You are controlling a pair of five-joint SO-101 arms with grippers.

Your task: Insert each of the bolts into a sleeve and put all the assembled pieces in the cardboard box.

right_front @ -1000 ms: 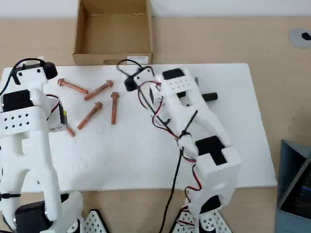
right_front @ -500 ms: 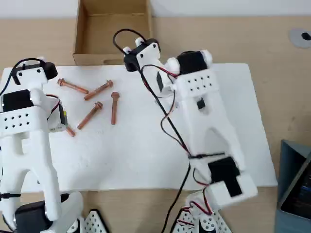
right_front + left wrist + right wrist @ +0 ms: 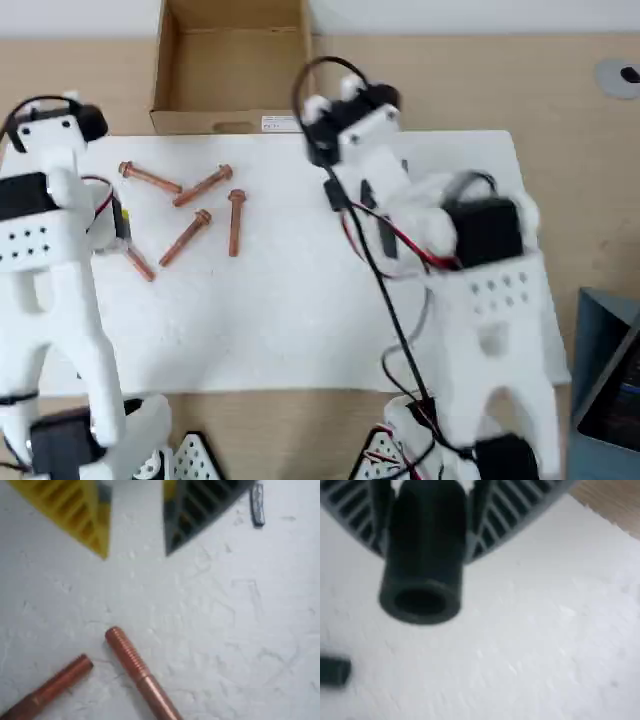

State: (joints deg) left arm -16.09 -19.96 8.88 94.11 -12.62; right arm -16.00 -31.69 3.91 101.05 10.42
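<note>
Several copper bolts lie on the white foam mat (image 3: 250, 320): four are loose (image 3: 203, 186) at its back left, and one (image 3: 140, 264) sits right by my left arm. In the left wrist view my left gripper (image 3: 136, 550) hangs open over the mat, its yellow and black fingers apart, with two bolt ends (image 3: 137, 662) just beyond the tips. My right gripper (image 3: 427, 545) is shut on a black sleeve (image 3: 422, 570) held above the mat, bore facing the camera. Other sleeves (image 3: 334, 671) (image 3: 257, 505) lie on the mat. The cardboard box (image 3: 232, 122) stands open behind the mat.
A grey bin (image 3: 605, 380) stands off the mat's right edge, and a small grey disc (image 3: 620, 76) lies at the table's back right. The right arm's body and cables (image 3: 400, 330) hang over the mat's right half. Bare mat stretches across the front middle.
The right arm has lifted and swung rightward, and its wrist has moved from beside the box to the mat's back middle. The left arm has shifted slightly back. The bolts have not moved.
</note>
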